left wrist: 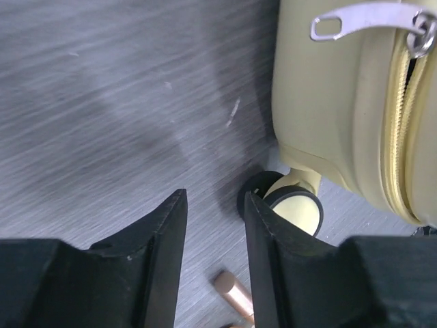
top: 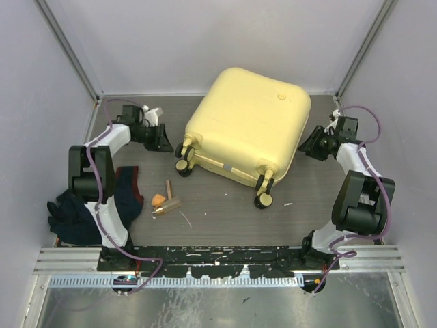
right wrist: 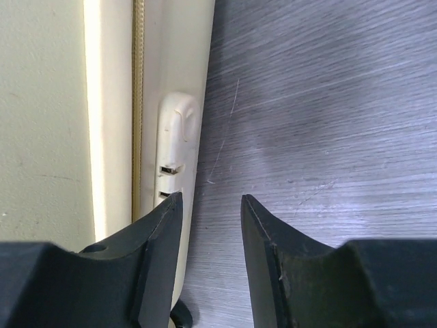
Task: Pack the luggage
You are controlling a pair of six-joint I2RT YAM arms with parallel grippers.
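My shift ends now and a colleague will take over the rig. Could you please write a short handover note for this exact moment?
Left gripper: open and empty, low beside the left side of the luggage, close to a wheel.
Right gripper: open and empty, beside the luggage's right edge.
Luggage: lies flat on the table, shell closed, wheels toward the arms.
Loose things: dark clothes at the near left; small items in front of the wheels.
Done: nothing visibly packed; the inside is hidden.
Left: open the luggage, load the things, close it.
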